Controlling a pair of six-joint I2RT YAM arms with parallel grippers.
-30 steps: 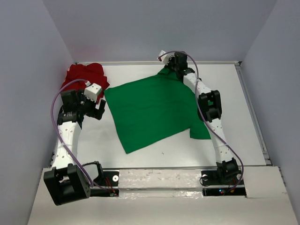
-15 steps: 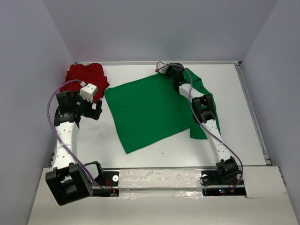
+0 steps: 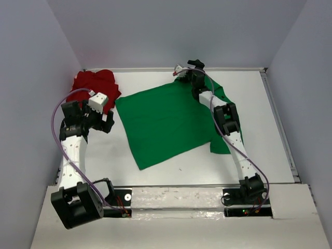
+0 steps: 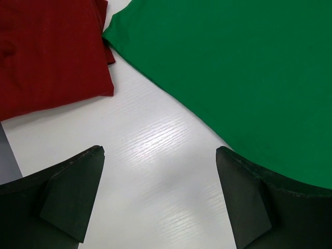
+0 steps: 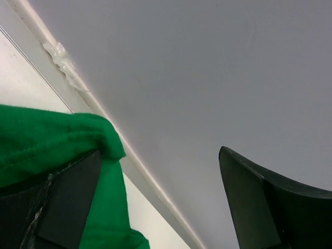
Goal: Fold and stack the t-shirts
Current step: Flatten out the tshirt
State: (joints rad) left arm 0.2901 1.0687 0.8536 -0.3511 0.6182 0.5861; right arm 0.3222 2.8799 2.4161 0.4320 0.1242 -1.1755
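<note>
- Lying flat, the green t-shirt (image 3: 166,124) is seen just right of the left gripper (image 4: 160,151), with one corner bunched against a finger of the right gripper (image 5: 160,151).
- The red t-shirt (image 3: 93,85) is crumpled just beyond the left gripper.
- Both grippers are seen spread wide, with nothing pinched.
- The white table (image 4: 155,155) is seen under the left gripper.

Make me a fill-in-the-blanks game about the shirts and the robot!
1. The flat t-shirt spread on the table is ____.
2. The bunched-up t-shirt in the far left corner is ____.
3. The left gripper is over the bare strip of table between them, with its jaws ____.
4. Altogether, ____ t-shirts lie on the table.

Missing words: green, red, open, two.
</note>
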